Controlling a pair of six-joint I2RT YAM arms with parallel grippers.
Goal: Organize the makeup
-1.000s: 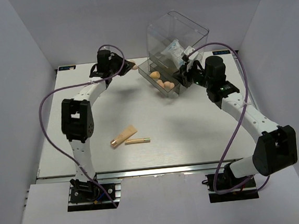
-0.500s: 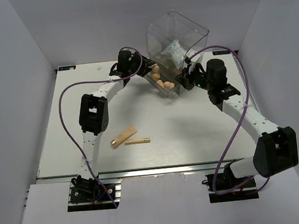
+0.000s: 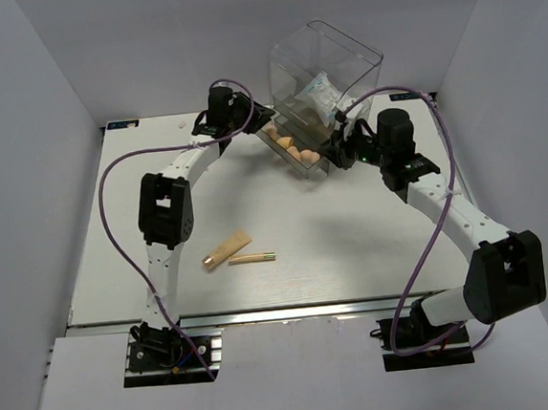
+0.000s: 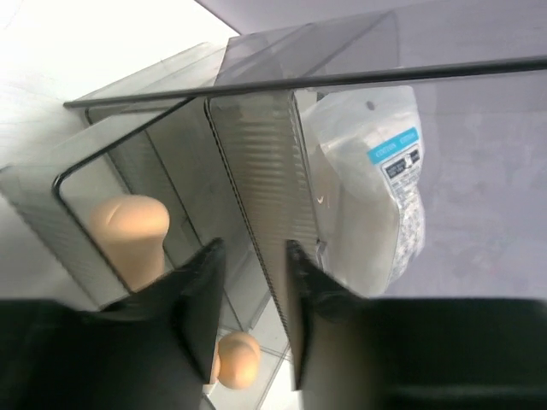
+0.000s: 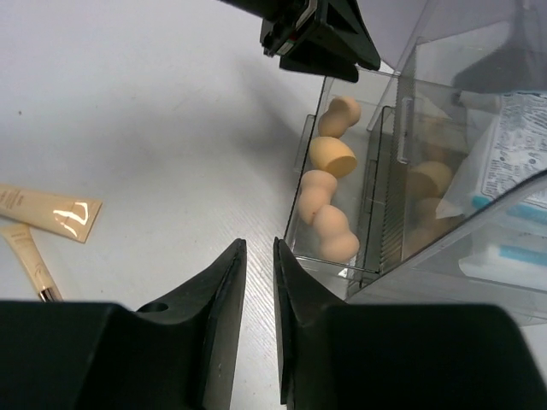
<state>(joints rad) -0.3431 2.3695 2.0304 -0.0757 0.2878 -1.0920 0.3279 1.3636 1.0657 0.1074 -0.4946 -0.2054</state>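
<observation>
Top external view: the left jaws, which carried a peach sponge at the counter's 12 o'clock a second ago, now hang released over the open drawer [image 3: 294, 160] at 1 o'clock. All four sponges [image 5: 329, 192] lie there, so we judge that batch finished. The right jaws, slightly parted, grasp nothing beside it. Near 7 o'clock the tube [image 3: 228, 249] points its cap to 8; the stick [image 3: 252, 258] lies 9-to-3.

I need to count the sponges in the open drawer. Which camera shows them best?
Right wrist: all four peach sponges lie unobstructed in the drawer. Top external shows them small; left wrist catches only two, partly hidden.
</observation>
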